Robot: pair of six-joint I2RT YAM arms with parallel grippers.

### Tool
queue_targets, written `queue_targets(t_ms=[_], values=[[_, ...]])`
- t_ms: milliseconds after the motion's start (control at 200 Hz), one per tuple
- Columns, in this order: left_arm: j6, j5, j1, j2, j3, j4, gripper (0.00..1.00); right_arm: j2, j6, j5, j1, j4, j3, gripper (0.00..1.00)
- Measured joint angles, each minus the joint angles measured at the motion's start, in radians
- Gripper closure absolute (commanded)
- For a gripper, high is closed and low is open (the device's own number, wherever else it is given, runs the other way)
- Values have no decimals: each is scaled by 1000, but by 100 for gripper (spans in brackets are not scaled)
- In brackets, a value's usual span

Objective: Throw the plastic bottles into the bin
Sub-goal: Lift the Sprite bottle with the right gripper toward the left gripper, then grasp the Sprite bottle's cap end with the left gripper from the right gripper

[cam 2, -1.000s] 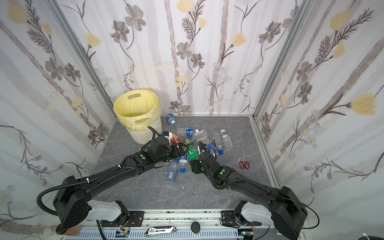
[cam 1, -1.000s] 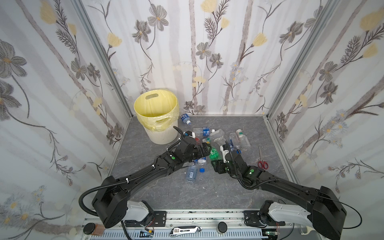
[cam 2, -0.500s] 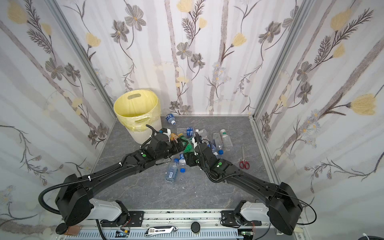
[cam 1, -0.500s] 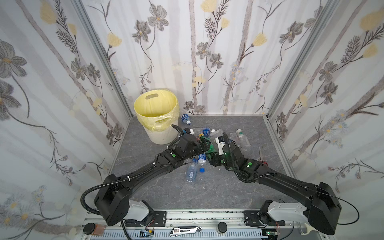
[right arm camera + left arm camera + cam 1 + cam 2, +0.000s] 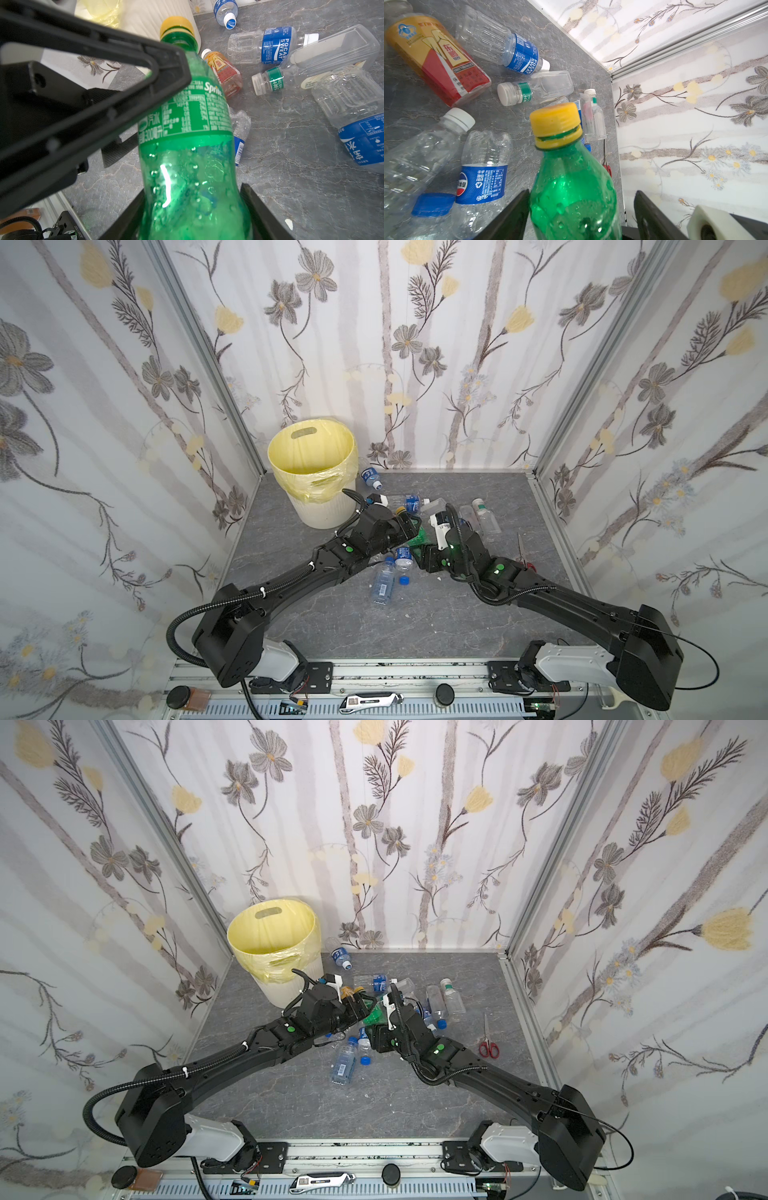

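In a top view I see the bin (image 5: pixel 321 512) standing in the far left corner of the grey floor. Both arms meet at the middle, above the loose plastic bottles (image 5: pixel 384 580). The green bottle (image 5: pixel 421 536) is between them, near the bin but outside it.

In the left wrist view, the left gripper (image 5: pixel 579 199) has its jaws around the green bottle. One finger (image 5: pixel 512 216) touches it and the other stands clear of it, so nothing is clamped.

In the right wrist view, the right gripper (image 5: pixel 193 197) is clamped on the lower body of the green bottle, both fingers pressing. The orange-red bottle (image 5: pixel 224 72) lies on the floor behind.
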Motion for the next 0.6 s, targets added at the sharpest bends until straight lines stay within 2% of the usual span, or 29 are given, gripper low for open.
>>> queue_targets(t_ms=[185, 380, 599], values=[[-9, 0, 0, 0, -9, 15, 29, 1, 5, -8, 0, 24, 10, 38], [-17, 0, 1, 3, -14, 23, 41, 13, 8, -21, 0, 24, 17, 37], [-15, 1, 14, 2, -15, 24, 47, 16, 7, -21, 0, 27, 21, 26]])
